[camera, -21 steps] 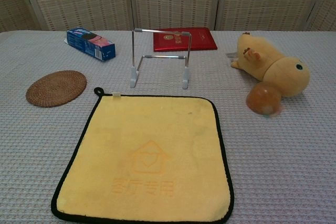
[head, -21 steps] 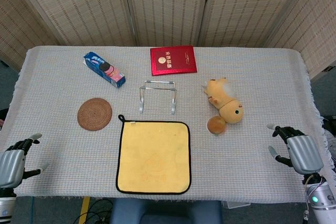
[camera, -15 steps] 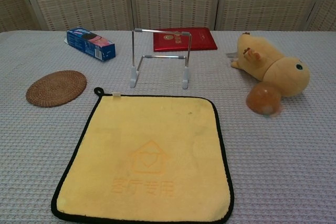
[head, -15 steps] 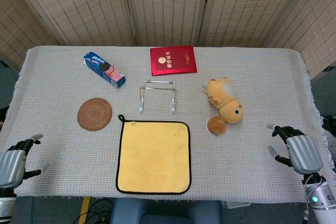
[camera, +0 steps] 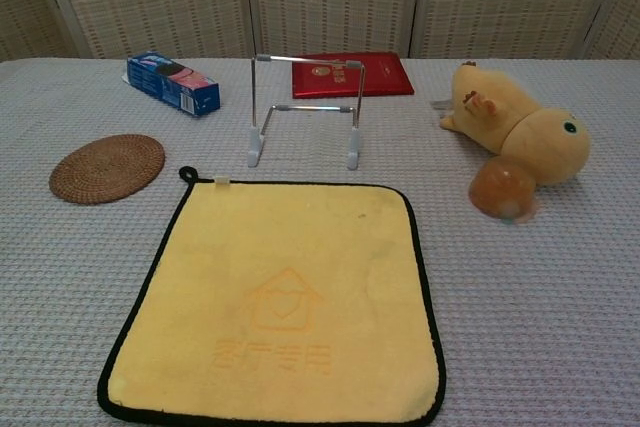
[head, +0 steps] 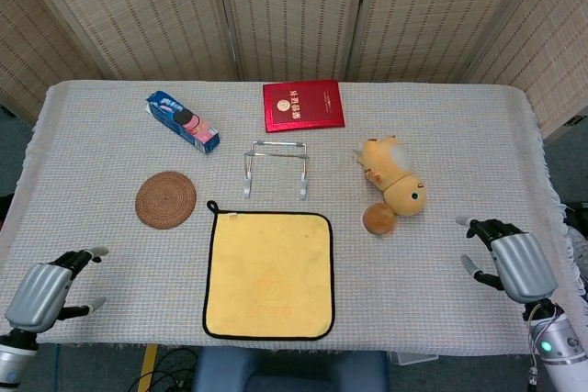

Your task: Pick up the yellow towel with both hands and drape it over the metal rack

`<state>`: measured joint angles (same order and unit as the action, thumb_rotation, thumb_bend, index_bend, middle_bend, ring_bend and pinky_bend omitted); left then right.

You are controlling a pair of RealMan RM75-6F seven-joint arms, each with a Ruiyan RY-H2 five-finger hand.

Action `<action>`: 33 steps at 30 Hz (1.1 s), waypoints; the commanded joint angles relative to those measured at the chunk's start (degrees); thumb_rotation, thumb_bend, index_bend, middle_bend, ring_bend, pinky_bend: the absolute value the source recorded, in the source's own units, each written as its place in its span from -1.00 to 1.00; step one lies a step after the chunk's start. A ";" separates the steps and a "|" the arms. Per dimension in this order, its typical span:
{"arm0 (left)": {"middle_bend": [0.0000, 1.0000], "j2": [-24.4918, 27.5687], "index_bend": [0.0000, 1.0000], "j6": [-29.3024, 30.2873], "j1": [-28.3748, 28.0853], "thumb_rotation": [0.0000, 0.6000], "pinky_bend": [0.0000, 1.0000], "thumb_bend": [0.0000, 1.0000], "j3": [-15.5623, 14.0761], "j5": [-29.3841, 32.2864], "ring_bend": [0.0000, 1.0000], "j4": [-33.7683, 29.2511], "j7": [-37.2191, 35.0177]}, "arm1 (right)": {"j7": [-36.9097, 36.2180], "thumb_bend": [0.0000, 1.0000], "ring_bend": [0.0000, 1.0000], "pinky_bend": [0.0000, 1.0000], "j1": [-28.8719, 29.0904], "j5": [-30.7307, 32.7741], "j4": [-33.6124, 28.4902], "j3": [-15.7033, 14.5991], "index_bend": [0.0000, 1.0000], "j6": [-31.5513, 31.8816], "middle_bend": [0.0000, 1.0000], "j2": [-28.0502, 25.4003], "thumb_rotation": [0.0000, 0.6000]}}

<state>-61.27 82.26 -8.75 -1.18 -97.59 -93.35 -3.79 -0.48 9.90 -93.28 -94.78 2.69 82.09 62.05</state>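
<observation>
The yellow towel point(head: 268, 274) point(camera: 283, 300), edged in black with a small loop at its far left corner, lies flat near the table's front edge. Just behind it stands the metal rack point(head: 276, 168) point(camera: 305, 110), upright and bare. In the head view my left hand point(head: 48, 290) hovers at the front left corner, well left of the towel, fingers apart and holding nothing. My right hand point(head: 513, 261) is at the front right, far right of the towel, fingers spread and empty. Neither hand shows in the chest view.
A woven round coaster point(head: 165, 199) lies left of the towel. A blue snack box point(head: 182, 121) and a red booklet point(head: 303, 105) sit at the back. A yellow plush duck point(head: 395, 177) with an orange ball point(head: 378, 218) lies right of the rack.
Both hands have moved inward over the table: the left hand to the right, the right hand slightly left. The towel and rack have not moved.
</observation>
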 commanded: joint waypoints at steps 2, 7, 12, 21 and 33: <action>0.27 -0.22 -0.31 -0.09 -2.58 1.00 0.77 -0.81 -2.08 -6.59 0.29 2.06 -2.55 | 0.69 -0.35 -0.18 -0.09 1.13 -1.18 -0.77 -0.36 -0.48 -1.20 -0.11 -0.42 1.00; 0.40 -1.04 -0.28 -1.44 -5.51 1.00 0.83 -0.81 -3.44 -12.22 0.39 2.26 -1.77 | 1.13 -0.35 -0.18 -0.09 2.23 -2.07 -1.39 -0.61 -0.48 -2.44 -0.11 -0.64 1.00; 0.63 -2.28 -0.27 -4.57 -9.08 1.00 0.99 -0.81 -4.25 -16.59 0.56 1.15 0.53 | 1.47 -0.35 -0.18 -0.09 2.84 -2.69 -1.99 -0.92 -0.48 -3.04 -0.11 -0.75 1.00; 0.93 -7.86 -0.27 -12.92 -15.06 1.00 1.00 -0.81 -5.01 -19.17 0.80 0.43 4.04 | 1.49 -0.35 -0.16 -0.09 3.40 -2.66 -1.76 -1.62 -0.48 -4.14 -0.11 -0.32 1.00; 0.97 -14.60 -0.26 -19.80 -17.96 1.00 1.00 -0.81 -6.51 -15.86 0.83 0.71 7.20 | 0.59 -0.35 -0.14 -0.09 3.75 -3.21 -0.46 -2.56 -0.48 -4.49 -0.11 0.60 1.00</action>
<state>-75.15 62.79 -26.55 -7.62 -114.03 -92.91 2.92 0.19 13.72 -96.49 -95.33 0.16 77.53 62.60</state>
